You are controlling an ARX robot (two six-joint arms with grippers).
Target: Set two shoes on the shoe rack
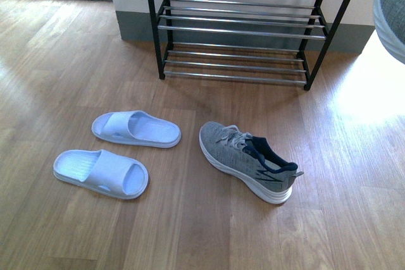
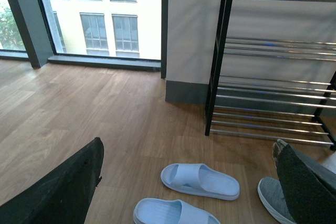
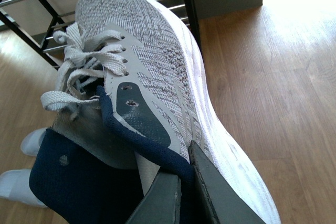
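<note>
Sneaker (image 3: 152, 61): grey knit, likely light, upper soft, white sole stiffer. Held aloft, toe toward shoe rack (image 1: 240, 30). Right hand (image 3: 184, 182) clamped on navy heel collar; collar may fold, so a collar-and-sole pinch is judged firmer. Left hand (image 2: 189, 145) apart, empty.

The floor (image 1: 57, 61) is smooth wood plank with a satin sheen. The rack (image 2: 218, 51): black-coated metal frame, glossy chrome bars. The slides (image 1: 136, 129): smooth matt moulded plastic. The sneaker (image 3: 157, 61): rough grey knit cloth, woven laces, smooth white sole, navy cloth lining.
</note>
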